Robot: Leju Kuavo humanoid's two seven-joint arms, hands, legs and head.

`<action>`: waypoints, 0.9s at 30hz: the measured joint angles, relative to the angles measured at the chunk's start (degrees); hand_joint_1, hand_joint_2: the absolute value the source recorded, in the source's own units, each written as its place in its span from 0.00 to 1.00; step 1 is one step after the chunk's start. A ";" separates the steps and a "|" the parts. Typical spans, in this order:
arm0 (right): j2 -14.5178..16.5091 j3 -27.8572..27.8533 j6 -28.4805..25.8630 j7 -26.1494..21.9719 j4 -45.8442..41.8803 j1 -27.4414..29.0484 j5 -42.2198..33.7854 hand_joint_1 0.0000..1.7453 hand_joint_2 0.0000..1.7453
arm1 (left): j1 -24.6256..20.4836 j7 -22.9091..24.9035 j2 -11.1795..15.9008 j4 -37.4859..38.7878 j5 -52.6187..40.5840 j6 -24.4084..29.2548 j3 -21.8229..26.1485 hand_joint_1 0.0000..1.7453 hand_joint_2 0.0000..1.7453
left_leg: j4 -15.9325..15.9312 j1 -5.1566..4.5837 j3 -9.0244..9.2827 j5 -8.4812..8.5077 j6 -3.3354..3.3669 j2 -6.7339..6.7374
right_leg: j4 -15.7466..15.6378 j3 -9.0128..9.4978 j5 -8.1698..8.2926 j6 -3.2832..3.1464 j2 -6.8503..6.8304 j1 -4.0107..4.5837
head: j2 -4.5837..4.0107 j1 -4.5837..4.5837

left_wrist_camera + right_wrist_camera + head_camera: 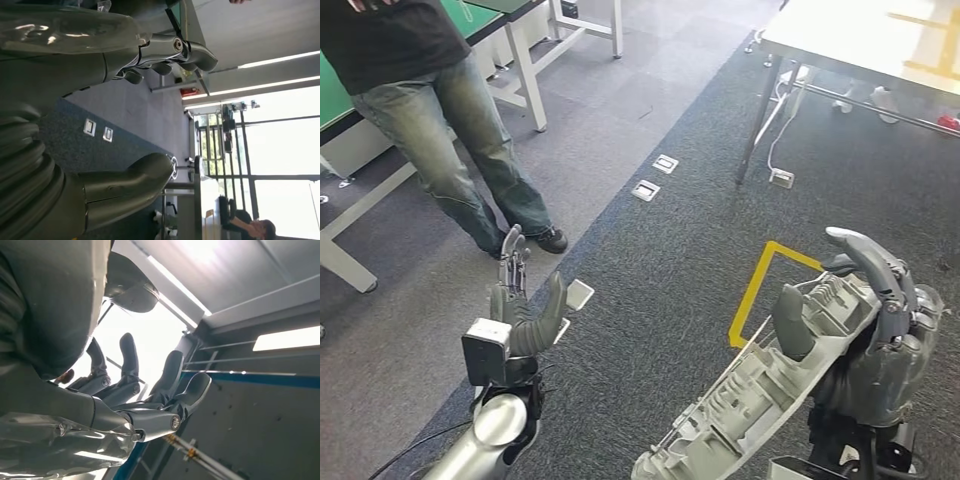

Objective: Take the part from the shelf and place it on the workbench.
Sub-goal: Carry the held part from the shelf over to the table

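Observation:
The part (750, 390) is a long, pale grey moulded plastic piece with ribs and slots. My right hand (875, 320) grips its far end at the lower right of the head view, thumb in its hollow and fingers curled over its edge. The part slants from that hand toward the bottom middle of the picture, above the carpet. In the right wrist view the curled fingers (151, 390) show against a bright ceiling. My left hand (520, 305) is raised at the lower left, fingers straight and apart, holding nothing. Thumb and fingers (158, 55) stand apart in the left wrist view.
A person (448, 110) in jeans and a dark shirt stands at the upper left beside green-topped benches (335, 100). A pale workbench (863, 40) stands at the upper right. Yellow floor tape (758, 280) and metal floor boxes (646, 190) mark the dark carpet.

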 joint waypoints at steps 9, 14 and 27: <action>0.24 -0.04 0.00 -0.70 0.12 -0.52 -0.28 1.00 1.00 | -0.29 0.08 0.08 0.24 0.51 0.01 -0.02 0.00 1.00 | 0.91 -0.40 0.67 -1.19 -2.12 5.00 | -16.45 8.89 7.19 -1.15 -2.89 0.36 | 0.02 0.68; 0.49 -0.11 0.00 -0.86 0.21 -0.83 -0.29 1.00 1.00 | -0.32 0.22 0.27 0.29 0.62 0.08 -0.02 0.00 1.00 | 15.11 0.11 -5.96 -8.65 -3.09 -1.13 | -16.84 8.65 7.88 -2.63 0.36 0.10 | 0.01 -0.80; 0.94 -0.60 0.00 -1.67 0.55 -0.55 -0.16 1.00 1.00 | -0.66 0.27 0.49 0.40 1.02 -0.13 -0.04 0.00 1.00 | 0.54 0.56 -0.16 -0.07 -0.63 -2.60 | -12.06 4.91 5.62 -0.40 3.34 0.28 | 0.01 -1.25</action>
